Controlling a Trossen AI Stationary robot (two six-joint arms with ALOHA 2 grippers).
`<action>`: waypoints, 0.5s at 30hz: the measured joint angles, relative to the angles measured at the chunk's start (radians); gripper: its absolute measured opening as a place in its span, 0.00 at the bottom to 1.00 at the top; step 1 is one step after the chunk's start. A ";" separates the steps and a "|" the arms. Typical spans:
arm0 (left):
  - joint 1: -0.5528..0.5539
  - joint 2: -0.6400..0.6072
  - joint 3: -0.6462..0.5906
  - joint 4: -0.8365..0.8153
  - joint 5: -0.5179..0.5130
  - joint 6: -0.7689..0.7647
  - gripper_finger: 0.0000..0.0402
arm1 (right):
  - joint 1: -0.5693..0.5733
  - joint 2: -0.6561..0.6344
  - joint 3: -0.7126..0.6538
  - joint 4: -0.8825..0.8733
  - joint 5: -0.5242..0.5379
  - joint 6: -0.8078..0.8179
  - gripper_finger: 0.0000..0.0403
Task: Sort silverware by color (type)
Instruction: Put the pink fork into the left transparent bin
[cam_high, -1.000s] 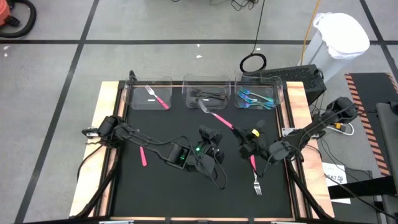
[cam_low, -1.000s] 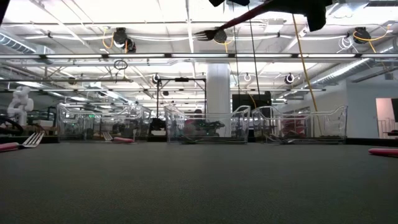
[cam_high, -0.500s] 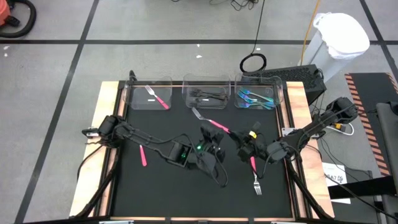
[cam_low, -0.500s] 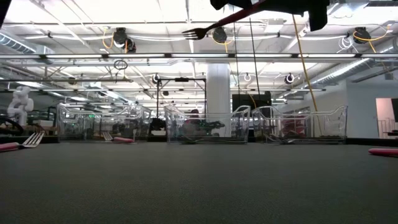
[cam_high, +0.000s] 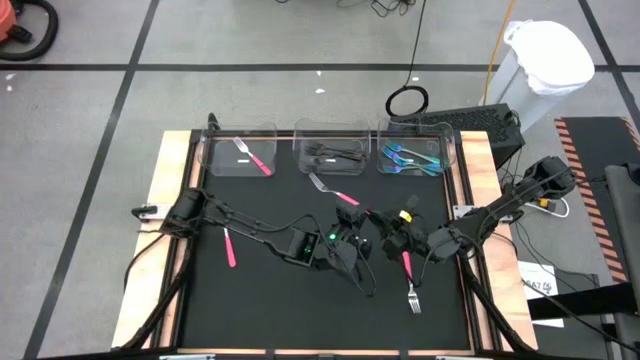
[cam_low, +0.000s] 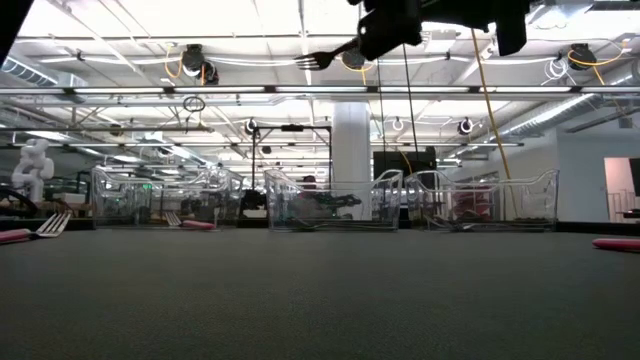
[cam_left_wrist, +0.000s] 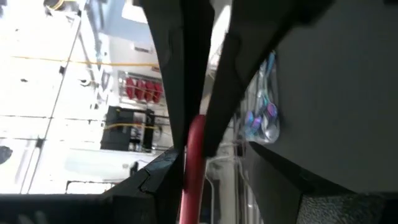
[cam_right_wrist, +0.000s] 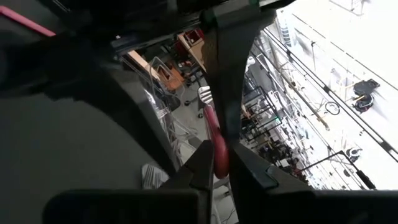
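Observation:
A pink-handled fork (cam_high: 338, 194) with a silver head (cam_low: 318, 58) hangs high above the black mat's middle. My right gripper (cam_high: 380, 220) is shut on its handle. My left gripper (cam_high: 354, 226) has come up beside it, open, with one finger on either side of the pink handle (cam_left_wrist: 194, 158). Three clear bins stand along the far edge. The left bin (cam_high: 240, 156) holds a pink-handled fork, the middle bin (cam_high: 334, 153) holds black pieces, and the right bin (cam_high: 412, 159) holds teal ones. My right gripper pinches the fork's pink handle (cam_right_wrist: 215, 135) between its two fingers, toward the handle's free end. The fork sticks out about level toward the far left bin, lifted clear of the mat. My left gripper has the same handle between its fingers, but I cannot tell whether they touch it.
One pink piece (cam_high: 229, 248) lies on the mat at the left. A pink-handled fork (cam_high: 409, 276) lies near the right front, under the right arm. Wooden rails (cam_high: 168, 190) edge the mat.
My left gripper has gone toward the table's right edge and a little down, up to the held fork, so that its fingers now stand around the handle. The fork's head has swung slightly toward the left as my right gripper turned a little.

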 joint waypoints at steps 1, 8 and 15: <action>0.000 0.007 0.000 0.034 -0.005 0.029 0.43 | -0.002 0.000 0.000 -0.004 0.001 0.001 0.07; -0.005 0.009 0.000 0.089 -0.044 0.080 0.43 | -0.005 0.000 0.000 -0.018 0.004 0.001 0.07; -0.008 0.009 0.000 0.085 -0.055 0.081 0.33 | -0.005 0.000 0.000 -0.024 0.003 -0.002 0.07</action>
